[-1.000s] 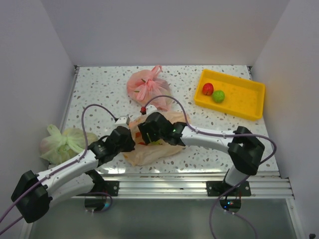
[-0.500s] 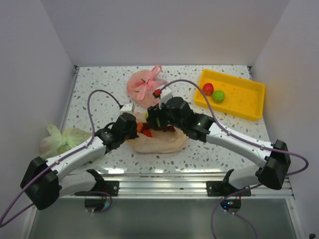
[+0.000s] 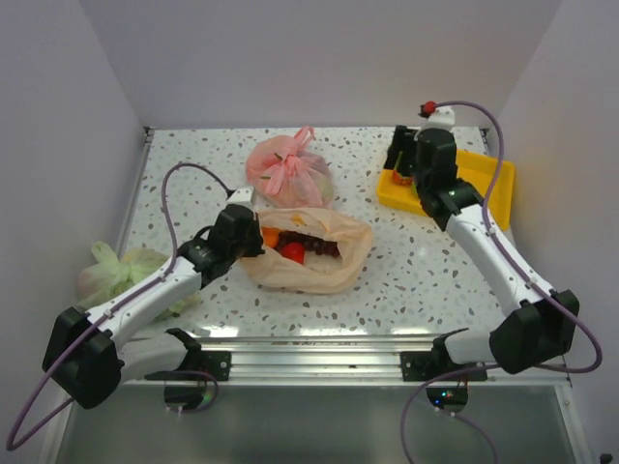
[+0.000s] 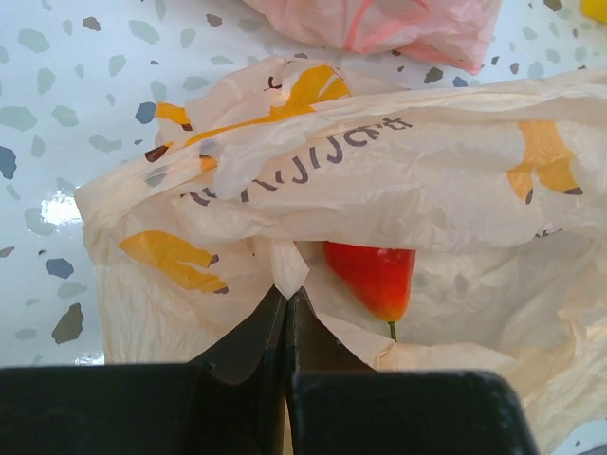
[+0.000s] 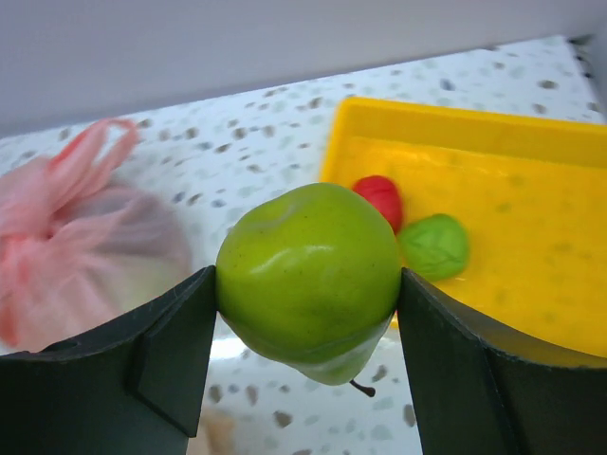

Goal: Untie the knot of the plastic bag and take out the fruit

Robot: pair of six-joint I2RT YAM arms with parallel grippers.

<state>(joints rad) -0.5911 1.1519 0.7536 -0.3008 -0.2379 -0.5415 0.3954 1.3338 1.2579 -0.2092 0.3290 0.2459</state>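
The peach-orange plastic bag lies open at the table's middle, and no knot shows on it. Inside it are a red strawberry-like piece, an orange and dark grapes. My left gripper is shut on the film at the bag's left rim, with the red piece just beyond the fingertips. My right gripper is shut on a green pear, held above the table by the left edge of the yellow tray.
A red apple and a green apple lie in the yellow tray. A knotted pink bag sits behind the peach bag. A pale green bag lies at the left wall.
My right gripper has come out of the bag holding the green pear and swung right and back to the tray's left edge. My left gripper still holds the bag's rim, and the mouth now gapes wider.
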